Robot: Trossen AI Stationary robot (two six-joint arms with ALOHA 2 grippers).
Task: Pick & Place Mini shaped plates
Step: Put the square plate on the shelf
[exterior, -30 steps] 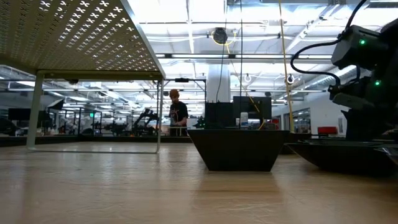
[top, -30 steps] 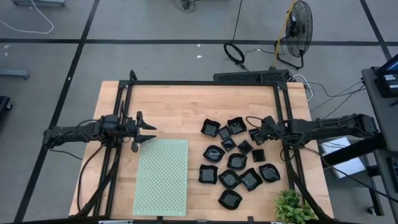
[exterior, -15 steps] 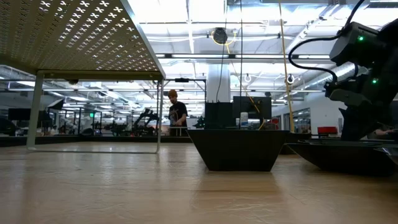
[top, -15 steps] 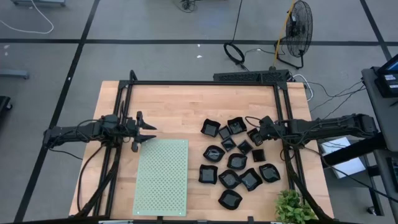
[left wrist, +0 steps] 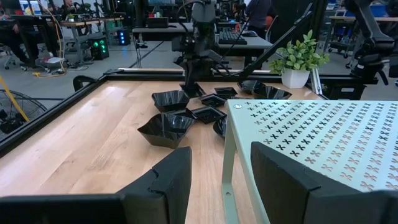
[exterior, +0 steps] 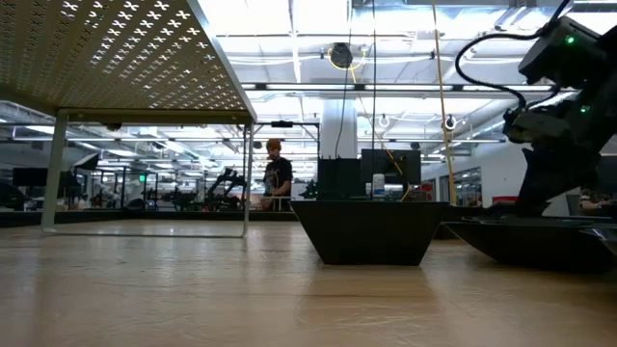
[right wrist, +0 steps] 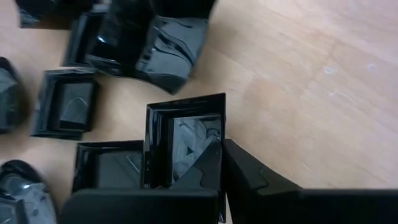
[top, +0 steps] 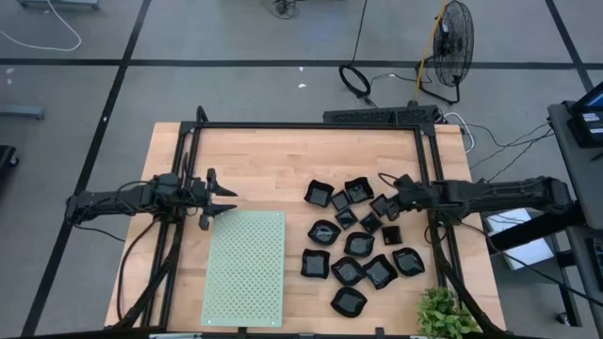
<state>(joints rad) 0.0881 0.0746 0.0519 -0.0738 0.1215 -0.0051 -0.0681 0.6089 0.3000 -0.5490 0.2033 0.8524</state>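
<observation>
Landmark: pale green perforated mat [top: 244, 267], standing on short legs on the table [top: 273, 165].

Left of the mat's far corner: left gripper [top: 222, 201] waits, fingers parted, nothing between them. The left wrist view confirms an empty gap over the mat's edge.

On the mat: no plates. Judgement: none placed yet, so the task is at its beginning.

Right of the mat: the mini shaped plates [top: 358, 245], about a dozen glossy black dishes, sit clustered on bare wood, well apart from the mat.

At the far right edge of that cluster: right gripper [top: 387, 205] is down among the dishes. The right wrist view shows its fingers [right wrist: 205, 163] closed on the rim of a square plate [right wrist: 185, 134], one finger inside the dish. Plate appears to be just off or still on the table; cannot tell which.

Remaining: carry this plate to the mat, then the rest.

Writing: no legible brands or labels anywhere.
</observation>
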